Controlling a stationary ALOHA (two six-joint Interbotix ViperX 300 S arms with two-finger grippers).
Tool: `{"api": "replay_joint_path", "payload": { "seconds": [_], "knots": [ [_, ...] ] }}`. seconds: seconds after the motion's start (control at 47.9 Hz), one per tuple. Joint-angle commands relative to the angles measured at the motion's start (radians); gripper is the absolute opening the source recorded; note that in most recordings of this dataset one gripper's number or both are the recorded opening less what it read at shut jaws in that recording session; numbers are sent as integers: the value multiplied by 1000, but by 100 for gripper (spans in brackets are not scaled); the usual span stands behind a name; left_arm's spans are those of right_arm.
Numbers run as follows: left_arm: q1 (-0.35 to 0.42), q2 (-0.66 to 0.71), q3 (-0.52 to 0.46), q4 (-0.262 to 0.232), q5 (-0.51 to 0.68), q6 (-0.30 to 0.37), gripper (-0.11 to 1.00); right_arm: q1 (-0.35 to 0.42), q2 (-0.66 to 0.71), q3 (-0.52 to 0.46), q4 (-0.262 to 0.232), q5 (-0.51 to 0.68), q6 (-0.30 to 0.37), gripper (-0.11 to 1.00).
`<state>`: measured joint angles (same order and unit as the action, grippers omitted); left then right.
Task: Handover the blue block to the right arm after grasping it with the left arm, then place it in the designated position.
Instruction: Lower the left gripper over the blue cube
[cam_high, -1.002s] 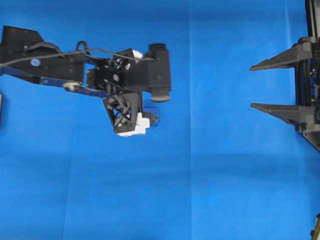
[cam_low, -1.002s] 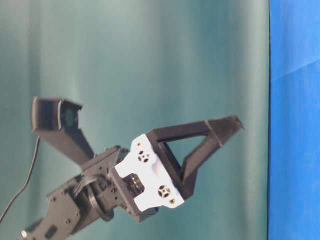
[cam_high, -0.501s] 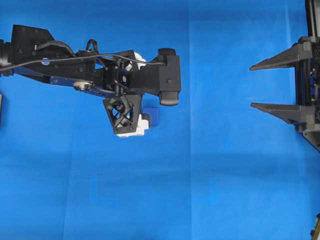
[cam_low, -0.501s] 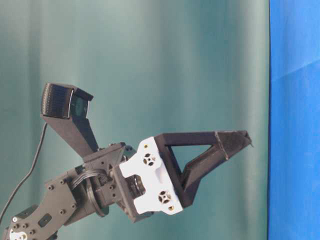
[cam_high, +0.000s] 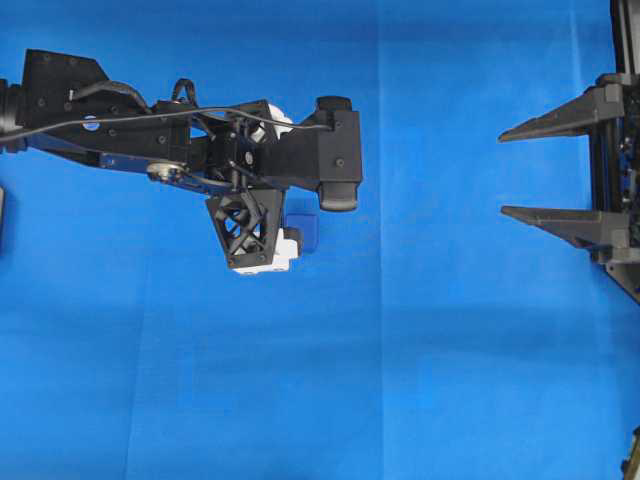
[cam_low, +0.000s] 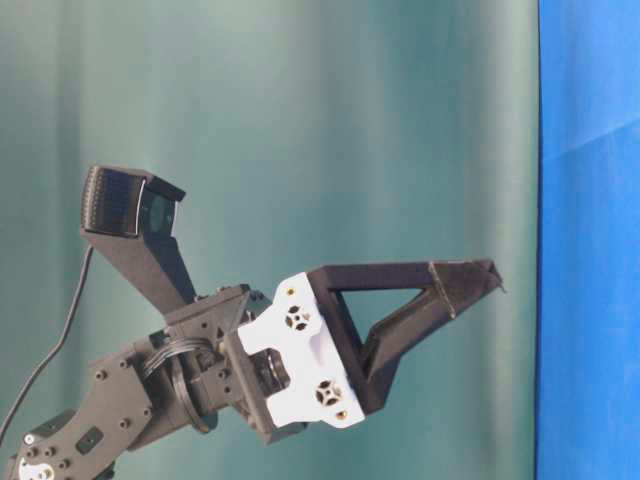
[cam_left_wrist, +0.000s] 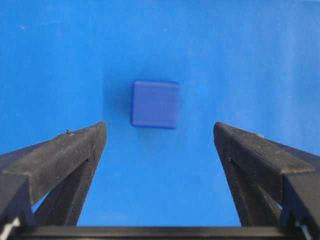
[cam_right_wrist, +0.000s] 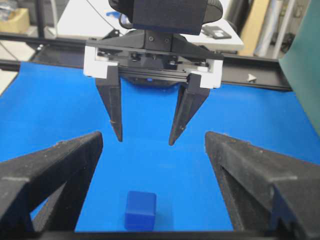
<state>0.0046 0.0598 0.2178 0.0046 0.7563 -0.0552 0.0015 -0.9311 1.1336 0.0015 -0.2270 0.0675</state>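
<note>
The jaws of the left arm (cam_left_wrist: 160, 135) stand wide and hold nothing; I see one finger on each side of the left wrist view and only blue cloth between them. The blue block (cam_left_wrist: 155, 104) lies on the surface (cam_left_wrist: 250, 60), ahead of the fingertips and a little toward the left finger, apart from both. It is a cube, so it has no long axis to respect; its faces look almost square to the fingers. In the right wrist view the block (cam_right_wrist: 140, 209) sits below the left arm's tips and nearer to the camera than they are. The jaws of the right arm (cam_high: 505, 172) are wide and empty too, well apart from the block. The left arm is clearly the nearer one. I judge it must go forward and down until the block is between the fingers.
</note>
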Motion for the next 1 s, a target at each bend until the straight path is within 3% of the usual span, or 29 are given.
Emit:
{"api": "replay_joint_path", "payload": {
  "seconds": [0.0,0.438,0.981],
  "knots": [
    [-3,-15,-23,2,-9,-2,92,-2,8,-26,2,-3,0,95],
    [-2,-9,6,2,-57,0,92,-2,8,-26,2,6,0,95],
    [0,81,192,3,-397,0,92,-3,28,-23,2,3,0,95]
  ]
}}
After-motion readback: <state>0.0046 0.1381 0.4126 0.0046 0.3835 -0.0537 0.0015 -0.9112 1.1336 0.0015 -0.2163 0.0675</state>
